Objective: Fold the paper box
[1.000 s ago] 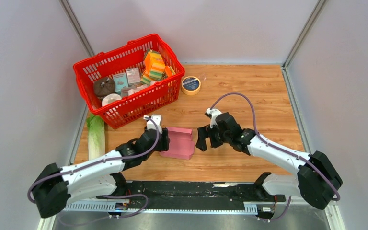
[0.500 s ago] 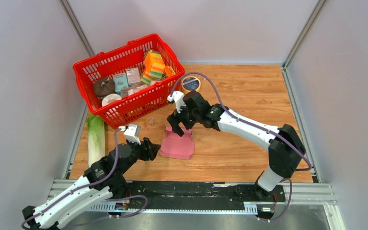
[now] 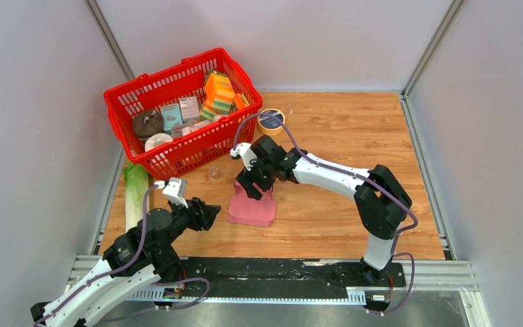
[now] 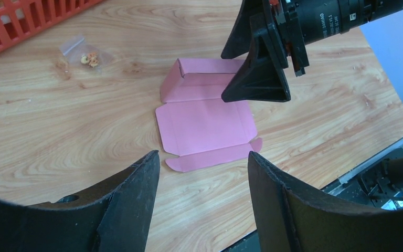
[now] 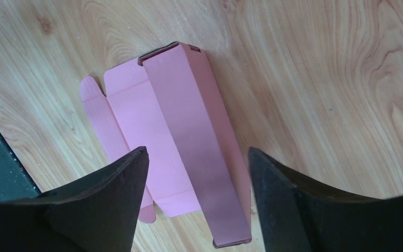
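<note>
Wood-grain desk (image 3: 354,129) fills the floor of a grey-walled cell. In the overhead view a red basket (image 3: 197,146) holding small packs stands at the upper left. A roll of tape (image 3: 271,120) lies just to its right, and a pale leafy vegetable (image 3: 136,194) lies along the desk's left edge.

The paper box (image 3: 252,208), plain pink, lies near the middle of the frame, below and to the right of the basket. It is only partly folded. Its broad panel lies flat on the desk with a narrow rounded flap along the near edge, while the long strip on the far side stands up and leans over the panel.

The right gripper (image 3: 250,187) hangs over that raised far strip with its jaws apart, holding nothing. Whether a finger touches the card cannot be told.

The left gripper (image 3: 210,213) sits at the lower left of the box, clear of it, its jaws also spread wide and empty. In its wrist view the box lies ahead, between the two fingers.

A small clear bag (image 4: 84,52) with a few bits inside lies between the basket and the box.
</note>
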`<state>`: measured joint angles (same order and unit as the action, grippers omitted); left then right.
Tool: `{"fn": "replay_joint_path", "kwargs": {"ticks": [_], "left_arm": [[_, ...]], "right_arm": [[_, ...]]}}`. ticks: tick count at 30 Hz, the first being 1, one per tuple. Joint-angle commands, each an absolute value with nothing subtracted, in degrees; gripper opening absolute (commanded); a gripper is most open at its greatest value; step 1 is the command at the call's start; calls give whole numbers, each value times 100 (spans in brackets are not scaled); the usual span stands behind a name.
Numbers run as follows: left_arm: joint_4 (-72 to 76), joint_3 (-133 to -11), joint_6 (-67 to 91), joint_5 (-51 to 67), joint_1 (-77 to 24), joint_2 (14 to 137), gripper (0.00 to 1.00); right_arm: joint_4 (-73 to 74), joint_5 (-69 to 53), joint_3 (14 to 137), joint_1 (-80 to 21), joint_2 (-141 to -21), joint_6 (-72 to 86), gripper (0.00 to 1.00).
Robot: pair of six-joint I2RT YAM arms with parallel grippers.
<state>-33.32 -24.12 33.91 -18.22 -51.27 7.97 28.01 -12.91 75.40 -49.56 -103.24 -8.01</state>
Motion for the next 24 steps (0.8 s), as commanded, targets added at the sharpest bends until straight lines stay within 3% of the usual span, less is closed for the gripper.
{"fn": "replay_joint_path", "kwargs": {"ticks": [1, 9, 15, 24], "left_arm": [[-3287, -2531, 3278, -1740, -5098, 870, 70], [-3191, -2540, 3252, -1740, -5098, 1002, 70], [-3033, -2549, 3234, -1679, -5098, 1160, 70], [-2821, -2575, 3252, -1600, -5098, 1371, 70]], "right_arm": [[2768, -1152, 7901, -4939, -10476, -835, 71], [2558, -1265, 7647, -4817, -10381, -431, 45], [2180, -2011, 7138, -4386, -10021, 254, 29], [1065, -2908, 6004, -3009, -9326, 2482, 32]]}}
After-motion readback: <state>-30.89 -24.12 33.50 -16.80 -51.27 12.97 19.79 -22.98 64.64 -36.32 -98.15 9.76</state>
